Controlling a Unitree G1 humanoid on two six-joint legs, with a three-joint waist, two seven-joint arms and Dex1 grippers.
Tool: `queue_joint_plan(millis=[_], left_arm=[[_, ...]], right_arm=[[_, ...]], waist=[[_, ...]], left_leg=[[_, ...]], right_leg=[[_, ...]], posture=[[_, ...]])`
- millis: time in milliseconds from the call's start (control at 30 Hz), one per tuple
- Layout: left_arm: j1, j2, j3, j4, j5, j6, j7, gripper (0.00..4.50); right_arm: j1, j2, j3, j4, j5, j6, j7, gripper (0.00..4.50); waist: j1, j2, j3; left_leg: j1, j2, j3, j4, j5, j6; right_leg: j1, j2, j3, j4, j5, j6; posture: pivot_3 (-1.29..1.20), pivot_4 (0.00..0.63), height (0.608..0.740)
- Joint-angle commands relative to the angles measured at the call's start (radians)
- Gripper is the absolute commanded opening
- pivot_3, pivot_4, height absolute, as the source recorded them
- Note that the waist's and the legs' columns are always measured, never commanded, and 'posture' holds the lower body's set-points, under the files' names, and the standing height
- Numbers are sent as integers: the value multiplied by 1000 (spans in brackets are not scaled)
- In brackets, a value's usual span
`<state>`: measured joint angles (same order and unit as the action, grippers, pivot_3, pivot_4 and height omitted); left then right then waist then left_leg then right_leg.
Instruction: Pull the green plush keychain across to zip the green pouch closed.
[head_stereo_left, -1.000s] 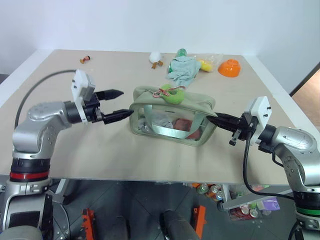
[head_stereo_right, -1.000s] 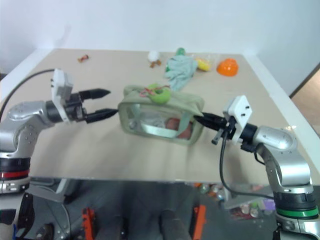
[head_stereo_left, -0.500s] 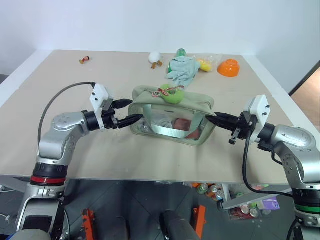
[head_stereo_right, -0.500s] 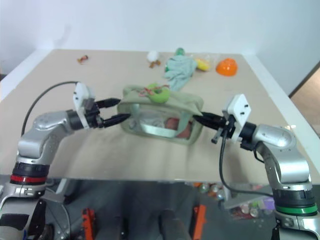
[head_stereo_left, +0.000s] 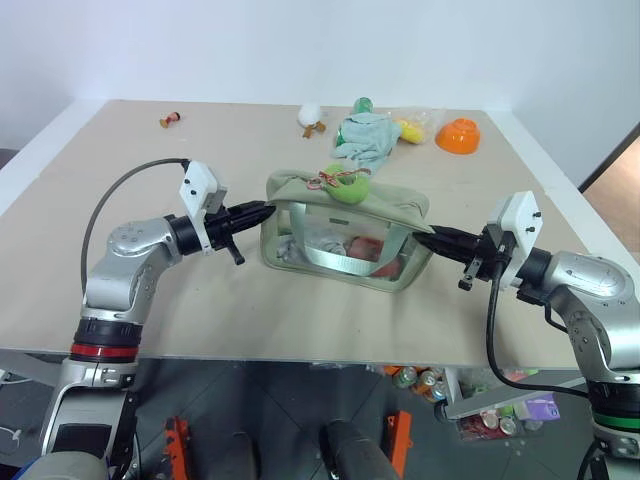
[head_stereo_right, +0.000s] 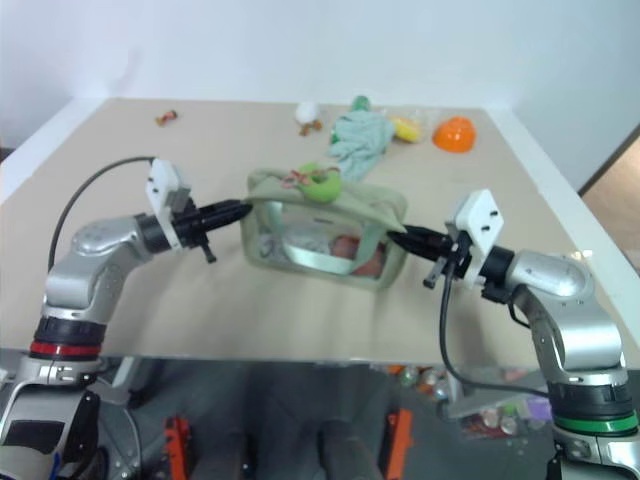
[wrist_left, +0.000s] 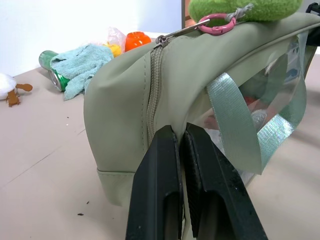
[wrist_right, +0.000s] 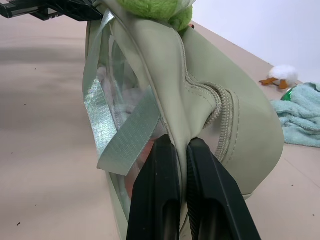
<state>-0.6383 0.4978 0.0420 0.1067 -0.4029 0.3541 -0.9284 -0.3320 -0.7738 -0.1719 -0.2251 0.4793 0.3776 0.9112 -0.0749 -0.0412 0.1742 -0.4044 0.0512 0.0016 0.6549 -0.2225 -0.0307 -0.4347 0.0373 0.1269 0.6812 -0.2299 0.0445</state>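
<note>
The green pouch (head_stereo_left: 340, 240) stands in the middle of the table, its clear side showing items inside. The green plush keychain (head_stereo_left: 346, 188) lies on the pouch's top, clipped by a pink ring (wrist_left: 216, 23) to the zipper pull. The zipper (wrist_left: 154, 95) looks closed from the left end up to the pull. My left gripper (head_stereo_left: 262, 211) is shut on the fabric at the pouch's left end (wrist_left: 181, 132). My right gripper (head_stereo_left: 421, 238) is shut on the fabric at the pouch's right end (wrist_right: 181, 143), beside the open zipper track (wrist_right: 220, 107).
At the table's far side lie a mint cloth (head_stereo_left: 367, 137), a green can (head_stereo_left: 362, 104), a yellow toy (head_stereo_left: 410, 130), an orange bowl (head_stereo_left: 459, 134), a white duck toy (head_stereo_left: 311, 117) and a small red piece (head_stereo_left: 170, 121). The table's front edge (head_stereo_left: 300, 357) runs just below the arms.
My left gripper moved in to the pouch's left end and went from open to shut on the fabric there. The right gripper kept its grip and place.
</note>
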Motion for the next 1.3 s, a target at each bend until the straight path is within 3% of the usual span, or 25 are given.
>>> queue_joint_plan(millis=[33, 100, 167, 267, 367, 533, 667, 867, 1300], left_arm=[[-3, 10, 37, -55, -29, 10, 14, 19], [6, 17, 41, -67, -32, 20, 18, 19], [17, 21, 45, -78, -33, 26, 25, 0], [30, 25, 41, -92, -33, 26, 26, 0], [32, 24, 37, -97, -35, 26, 32, 0], [27, 17, 30, -104, -33, 31, 35, 0], [31, 12, 28, -135, -43, 51, 45, 0], [42, 10, 32, -168, -57, 72, 61, 0], [60, -2, 32, -206, -64, 95, 89, 0]], right_arm=[[-41, -27, -56, -80, 46, 26, -14, 0], [-81, -37, -71, -97, 86, 96, -39, 0], [-118, -62, -75, -117, 144, 195, -46, 724], [-121, -82, -64, -140, 159, 222, -29, 1607], [-107, -86, -67, -144, 183, 245, -26, 2770], [-112, -77, -72, -141, 141, 174, -37, 4433], [-260, -80, -8, -148, 84, 146, -69, 4478], [-471, 34, 182, -179, -3, 197, -162, 4478], [-451, 93, 276, -155, -81, 196, -141, 4478]], waist=[[0, 0, 0], [-2, 1, 0], [-2, 1, 1], [0, 2, 1], [0, 2, 1], [0, 2, 1], [-4, 5, 3], [-3, 6, 4], [3, 6, 4]], left_leg=[[0, 0, 0, 0, 0, 0], [0, 0, 0, 0, 0, 0], [-1, 0, 0, 0, 0, 0], [-1, 0, 0, -1, 0, 0], [-1, 0, -1, -1, 0, 0], [-1, 0, 0, -1, 0, 0], [-1, 0, 0, -1, 0, 0], [-3, 0, 0, -2, 0, 0], [-7, -3, -1, -2, 0, 0]], right_leg=[[0, 0, 0, 0, 0, 0], [-1, 0, 0, 0, 0, 0], [-1, 0, 1, 0, 0, 0], [-1, 0, 0, 0, 0, 0], [-1, 0, -1, 0, -1, 0], [-1, 0, 0, 0, -1, 0], [-2, 0, 1, 0, 0, 0], [-4, 0, 0, 0, -1, -1], [-5, -5, -3, -1, -3, 1]], posture=[[0, 150, 738], [0, 150, 738], [0, 150, 738], [0, 150, 738], [0, 150, 738], [0, 150, 738], [0, 150, 738], [0, 150, 738], [0, 150, 738]])
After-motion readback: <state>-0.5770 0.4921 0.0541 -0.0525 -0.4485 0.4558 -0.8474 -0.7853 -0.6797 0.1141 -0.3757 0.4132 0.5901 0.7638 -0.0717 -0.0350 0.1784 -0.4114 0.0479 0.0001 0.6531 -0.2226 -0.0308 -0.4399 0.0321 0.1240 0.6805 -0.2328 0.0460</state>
